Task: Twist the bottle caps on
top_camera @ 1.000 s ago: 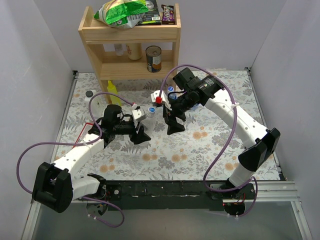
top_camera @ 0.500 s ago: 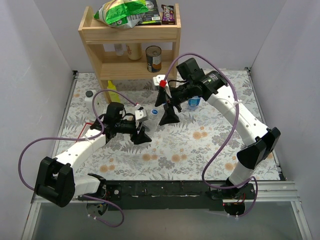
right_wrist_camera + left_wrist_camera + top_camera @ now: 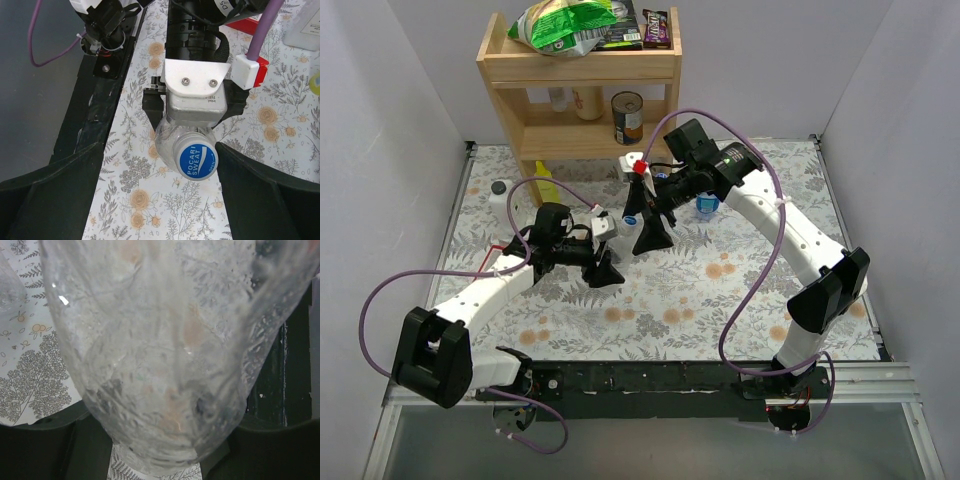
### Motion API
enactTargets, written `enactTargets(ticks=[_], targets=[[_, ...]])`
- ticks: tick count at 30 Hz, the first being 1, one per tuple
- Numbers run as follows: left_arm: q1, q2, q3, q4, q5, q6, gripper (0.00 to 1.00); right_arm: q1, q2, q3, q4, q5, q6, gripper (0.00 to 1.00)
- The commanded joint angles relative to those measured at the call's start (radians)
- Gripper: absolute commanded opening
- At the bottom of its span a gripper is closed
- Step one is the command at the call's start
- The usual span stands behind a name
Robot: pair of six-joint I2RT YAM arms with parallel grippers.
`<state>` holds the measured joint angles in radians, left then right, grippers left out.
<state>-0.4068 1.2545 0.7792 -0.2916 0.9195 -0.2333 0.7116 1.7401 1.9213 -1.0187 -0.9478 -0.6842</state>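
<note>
1. Floral-print surface with grey walls round it. At the back is a wooden shelf carrying snack bags and a can.
2. The left hand is clenched on 1 clear bottle, held off the surface and tipped over, neck towards the right arm.
3. A blue cap printed POCARI SWEAT sits on that bottle's neck. I cannot tell how far it is threaded on.
4. The right hand is spread wide, with 1 finger on each side of the cap, near it but touching nothing.
5. Handling guess: the bottle looks empty, so it should be light. Its thin wall is soft and will dent or twist under a hard squeeze. Best held low on the body, as it is now.
6. The cap is small, stiff and smooth on top. Pinch it by its side rim, square to the neck, or it may slip or cross-thread.
7. A white bottle and a yellow bottle stand at the far left, close together.
</note>
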Motion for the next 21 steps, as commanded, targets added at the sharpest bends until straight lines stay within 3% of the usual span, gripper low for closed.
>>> enactTargets(ticks=[1,14,21], targets=[[0.019,-0.009,0.026,0.051,0.015,-0.081,0.00,0.006,-0.037,-0.004,-0.032,0.007,-0.012,0.98],[0.049,-0.043,-0.017,0.118,-0.002,-0.133,0.00,-0.011,-0.112,-0.093,-0.112,0.155,-0.011,0.98],[0.025,-0.027,0.017,-0.029,0.068,0.020,0.00,-0.116,-0.077,-0.022,0.024,0.029,0.143,0.97]])
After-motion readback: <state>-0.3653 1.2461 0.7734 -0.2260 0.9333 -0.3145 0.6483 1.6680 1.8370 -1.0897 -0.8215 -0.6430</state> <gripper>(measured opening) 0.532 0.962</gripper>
